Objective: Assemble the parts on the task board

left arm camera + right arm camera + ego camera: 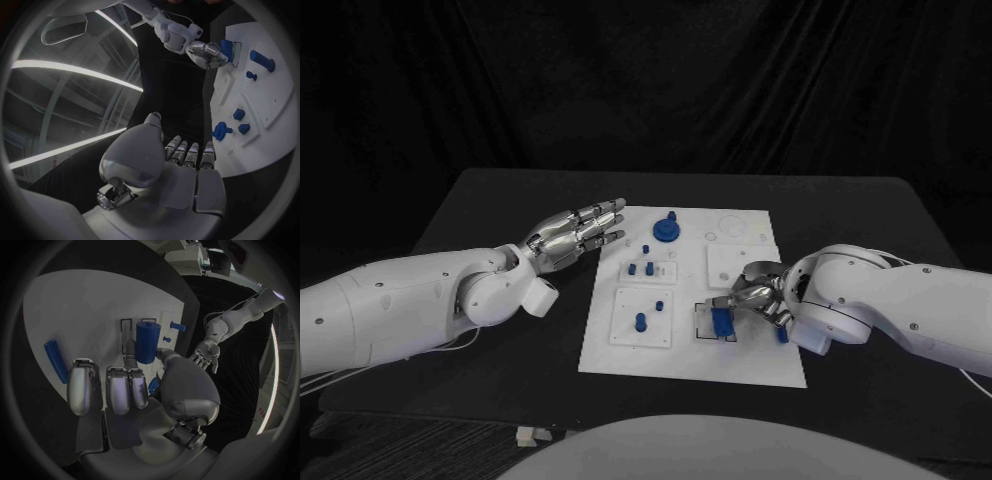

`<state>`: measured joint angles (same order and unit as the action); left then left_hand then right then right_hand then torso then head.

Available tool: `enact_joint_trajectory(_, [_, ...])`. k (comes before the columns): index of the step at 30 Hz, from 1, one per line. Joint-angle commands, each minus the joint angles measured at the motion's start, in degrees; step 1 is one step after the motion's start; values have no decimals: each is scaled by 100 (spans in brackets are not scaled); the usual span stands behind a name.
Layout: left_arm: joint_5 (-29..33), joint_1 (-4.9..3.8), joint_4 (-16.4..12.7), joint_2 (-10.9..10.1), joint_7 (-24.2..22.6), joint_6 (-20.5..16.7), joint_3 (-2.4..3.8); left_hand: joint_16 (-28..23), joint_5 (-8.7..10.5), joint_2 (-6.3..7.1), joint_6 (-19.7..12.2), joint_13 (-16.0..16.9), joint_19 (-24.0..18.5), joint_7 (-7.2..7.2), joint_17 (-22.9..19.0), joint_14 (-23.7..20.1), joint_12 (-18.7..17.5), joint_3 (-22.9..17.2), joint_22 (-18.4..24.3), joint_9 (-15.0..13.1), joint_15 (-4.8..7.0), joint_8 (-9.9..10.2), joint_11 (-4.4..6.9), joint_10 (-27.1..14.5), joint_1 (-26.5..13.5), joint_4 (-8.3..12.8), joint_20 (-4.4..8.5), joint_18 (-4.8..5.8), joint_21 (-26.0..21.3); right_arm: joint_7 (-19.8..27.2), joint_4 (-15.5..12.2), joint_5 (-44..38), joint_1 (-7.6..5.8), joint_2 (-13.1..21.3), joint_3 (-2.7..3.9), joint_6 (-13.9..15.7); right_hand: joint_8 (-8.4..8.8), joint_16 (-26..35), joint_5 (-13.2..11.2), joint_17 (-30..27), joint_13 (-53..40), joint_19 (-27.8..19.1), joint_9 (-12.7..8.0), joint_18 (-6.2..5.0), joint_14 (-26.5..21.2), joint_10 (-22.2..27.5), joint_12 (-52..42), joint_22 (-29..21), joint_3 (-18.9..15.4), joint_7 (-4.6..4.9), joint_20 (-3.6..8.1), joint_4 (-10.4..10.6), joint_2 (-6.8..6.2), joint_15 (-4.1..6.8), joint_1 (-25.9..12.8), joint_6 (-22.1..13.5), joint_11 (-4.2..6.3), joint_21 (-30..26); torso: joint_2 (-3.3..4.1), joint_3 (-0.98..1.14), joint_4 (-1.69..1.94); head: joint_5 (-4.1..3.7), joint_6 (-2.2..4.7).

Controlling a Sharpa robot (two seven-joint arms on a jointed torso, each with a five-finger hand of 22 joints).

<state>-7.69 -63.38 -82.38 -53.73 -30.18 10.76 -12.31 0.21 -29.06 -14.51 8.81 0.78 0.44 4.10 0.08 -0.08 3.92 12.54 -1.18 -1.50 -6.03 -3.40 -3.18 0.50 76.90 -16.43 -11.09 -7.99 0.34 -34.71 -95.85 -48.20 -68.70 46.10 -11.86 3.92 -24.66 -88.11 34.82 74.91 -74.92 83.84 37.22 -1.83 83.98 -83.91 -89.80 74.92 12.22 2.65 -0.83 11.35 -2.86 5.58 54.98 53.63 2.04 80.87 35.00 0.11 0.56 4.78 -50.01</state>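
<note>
Task board (697,350): white plate in the middle of the black table (473,200), with blue parts lying on it and standing in it.
Key part: blue block (720,322), short and thick, at the board's near right area over a dark-outlined frame; right wrist view shows it as a cylinder-like piece (147,341) with its long axis running away from the palm.
Right hand (759,300): at the board's right edge, directly at the blue block; fingers curled down around it. Thumb and a finger appear to touch its sides in the right wrist view; I judge it held, though contact is partly hidden.
Left hand (574,232): hovers off the board's left edge, fingers extended and slightly apart, holding nothing.
Nearer hand: right, plainly; left is well apart from the block, across the board.
Other parts: round knob piece (666,229) at the far middle; two small pegs (640,268) mid-board; upright peg (640,322) in the near left plate; loose blue bar (55,360) beside the right hand's fingers.
Judgement: next move turns on keeping the block's long axis lined with its frame while the right hand seats it.
</note>
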Motion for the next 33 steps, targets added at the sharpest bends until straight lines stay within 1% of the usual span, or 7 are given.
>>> enact_joint_trajectory(1, [27, 8, -14, 16, -55, 92, 5, -21, -30, -6, -2, 8, 12, 47, -8, 8, 36, -42, -9, -9, -44, -20, -24, -12, 36, 4, -44, -104, 13, -25, 29, 18, 47, -39, -6, -49, 35, 29, -230, 986, -1508, 196, -15, -58, 498, -609, -20, 1183, 298, 3, -45, -269, 14, -56, -78, -43, -54, -31, 0, 1, 0, -11, 1])
enact_joint_trajectory(8, [27, 8, -12, 22, -41, 113, 5, -21, -35, -9, 5, 8, 14, 53, -8, 8, 37, -45, -12, -11, -59, -25, -23, -13, 41, 7, -58, -107, 14, -23, 53, 17, 94, -93, -6, -36, 42, 42, -608, 958, -1508, 188, -46, -65, 493, -609, -20, 1175, 216, 18, -60, -121, 74, -68, -191, -38, -68, -61, 0, 2, -6, 4, 1])
enact_joint_trajectory(10, [27, 8, -11, 22, -39, 117, 5, -21, -35, -9, 5, 8, 14, 53, -8, 8, 37, -45, -12, -11, -59, -25, -23, -13, 41, 7, -58, -107, 14, -23, 58, 17, 101, -103, -6, -30, 43, 45, -883, 952, -1508, 184, -58, -67, 492, -609, -20, 1171, 161, 19, -64, -49, 90, -72, -250, -37, -71, -74, 2, 2, -5, 7, 1])
enact_joint_trajectory(13, [27, 8, -7, 26, -30, 128, 5, -21, -36, -10, 10, 8, 13, 56, -8, 8, 36, -46, -11, -11, -64, -27, -23, -13, 42, 8, -63, -108, 14, -23, 66, 17, 109, -119, -6, -41, 46, 50, -1112, 943, -1508, 180, -71, -71, 490, -609, -20, 1167, 109, 22, -66, 0, 103, -73, -274, -45, -73, -90, 1, 2, -5, 10, 1])
enact_joint_trajectory(14, [27, 8, -5, 30, -26, 133, 5, -21, -36, -10, 10, 8, 13, 56, -8, 8, 36, -46, -11, -11, -64, -27, -23, -13, 42, 8, -63, -108, 14, -23, 68, 17, 112, -124, -6, -49, 46, 50, -1315, 943, -1508, 180, -78, -71, 491, -609, -20, 1167, 66, 24, -68, 35, 108, -75, -296, -51, -75, -93, 1, 1, -5, 9, 1])
enact_joint_trajectory(19, [27, 9, 3, 49, -3, 163, 5, -21, -44, -14, 45, 7, 15, 77, -8, 8, 33, -52, -12, -18, -78, -45, -23, -15, 50, 12, -78, -110, 15, -33, 89, 17, 123, -161, -6, -124, 51, 57, -1647, 928, -1508, 175, -97, -75, 488, -609, -20, 1161, -39, 31, -72, 61, 91, -79, -290, -76, -82, -114, -1, 3, -4, 4, 1])
enact_joint_trajectory(33, [27, 10, 15, 64, 39, 206, 5, -18, -48, -17, 95, 7, 16, 102, -6, 9, 33, -57, -13, -27, -94, -70, -29, -17, 59, 16, -94, -113, 15, -42, 121, 17, 147, -193, -6, -182, 41, 69, -2329, 903, -1508, 163, -131, -85, 483, -609, -20, 1149, -333, 52, -85, 140, 85, -95, -324, -136, -100, -164, 4, 2, -8, 33, 1])
